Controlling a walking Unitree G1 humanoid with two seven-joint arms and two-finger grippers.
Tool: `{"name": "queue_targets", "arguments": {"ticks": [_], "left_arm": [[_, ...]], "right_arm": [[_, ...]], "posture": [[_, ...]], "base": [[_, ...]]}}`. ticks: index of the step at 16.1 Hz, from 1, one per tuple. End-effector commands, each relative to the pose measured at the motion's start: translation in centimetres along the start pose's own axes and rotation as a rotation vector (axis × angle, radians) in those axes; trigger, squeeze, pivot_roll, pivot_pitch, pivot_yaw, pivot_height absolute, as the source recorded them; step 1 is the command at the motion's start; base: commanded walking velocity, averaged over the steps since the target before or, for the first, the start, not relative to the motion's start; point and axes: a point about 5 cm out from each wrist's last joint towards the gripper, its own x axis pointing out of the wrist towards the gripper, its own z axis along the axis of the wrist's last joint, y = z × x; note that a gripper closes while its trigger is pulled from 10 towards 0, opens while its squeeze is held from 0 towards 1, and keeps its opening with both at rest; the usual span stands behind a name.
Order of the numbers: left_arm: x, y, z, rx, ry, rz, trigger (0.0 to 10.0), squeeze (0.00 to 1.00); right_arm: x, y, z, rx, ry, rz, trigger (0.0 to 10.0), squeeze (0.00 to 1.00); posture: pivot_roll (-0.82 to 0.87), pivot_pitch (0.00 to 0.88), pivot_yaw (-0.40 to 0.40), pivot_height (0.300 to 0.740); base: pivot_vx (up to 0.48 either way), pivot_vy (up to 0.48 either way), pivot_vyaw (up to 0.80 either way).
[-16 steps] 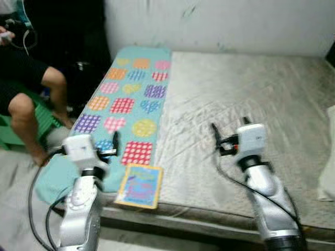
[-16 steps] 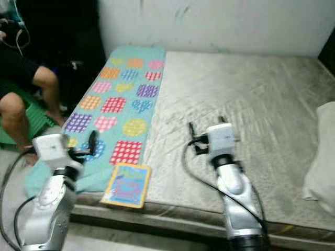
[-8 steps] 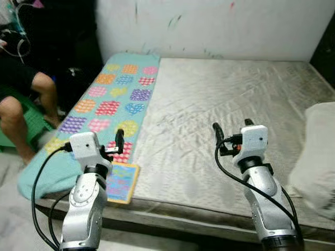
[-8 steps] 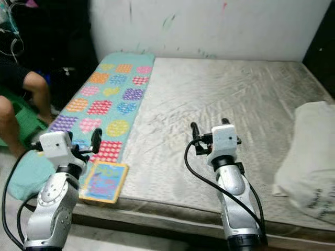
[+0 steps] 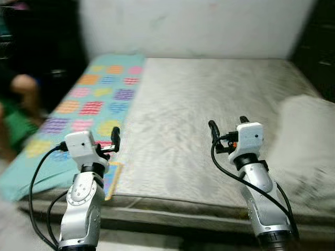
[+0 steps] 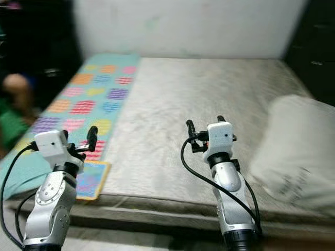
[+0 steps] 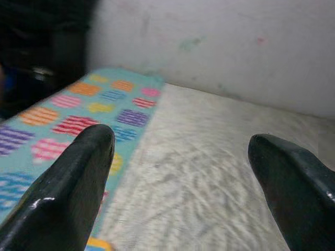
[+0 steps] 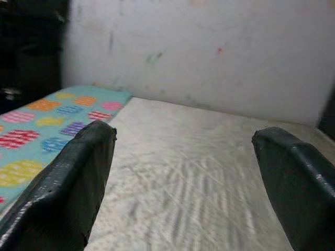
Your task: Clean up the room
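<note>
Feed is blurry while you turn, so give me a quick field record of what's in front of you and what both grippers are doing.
surface: bare grey mattress
left side of bed: teal patterned blanket
front edge: colourful book, flat beside the blanket
right side: white pillow, blurred
left gripper: open, empty, raised over the front-left corner
right gripper: open, empty, raised over the mattress
far left: a person, seated, blurred

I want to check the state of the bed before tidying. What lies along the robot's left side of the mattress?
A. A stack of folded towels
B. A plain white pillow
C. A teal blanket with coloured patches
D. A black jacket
C: the teal blanket with coloured patches lies along the left side of the grey mattress, reaching the wall.
</note>
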Motion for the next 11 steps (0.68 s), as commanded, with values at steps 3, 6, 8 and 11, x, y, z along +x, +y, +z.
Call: {"name": "queue_targets", "arguments": {"ticks": [3,6,8,11], "left_arm": [[0.34,0.11,0.24,0.001,-0.010,-0.006,10.0,0.00],[0.43,-0.06,0.28,0.007,-0.012,-0.012,10.0,0.00],[0.51,-0.10,0.31,0.007,-0.011,-0.015,10.0,0.00],[0.52,-0.15,0.33,0.004,-0.012,-0.016,10.0,0.00]], "right_arm": [[0.43,0.12,0.38,0.005,-0.021,0.005,10.0,0.00],[0.49,0.17,0.61,-0.002,-0.035,0.004,10.0,0.00],[0.44,0.20,0.64,0.000,-0.037,0.005,10.0,0.00],[0.30,0.13,0.50,-0.002,-0.032,0.006,10.0,0.00]], "posture": [[-0.08,0.000,0.046,0.740],[-0.08,0.000,0.050,0.740],[-0.08,0.000,0.049,0.740],[-0.08,0.000,0.048,0.740]], "base": [[0.000,0.000,-0.65],[0.000,0.000,0.00],[0.000,0.000,0.00],[0.000,-0.170,0.00]]}}
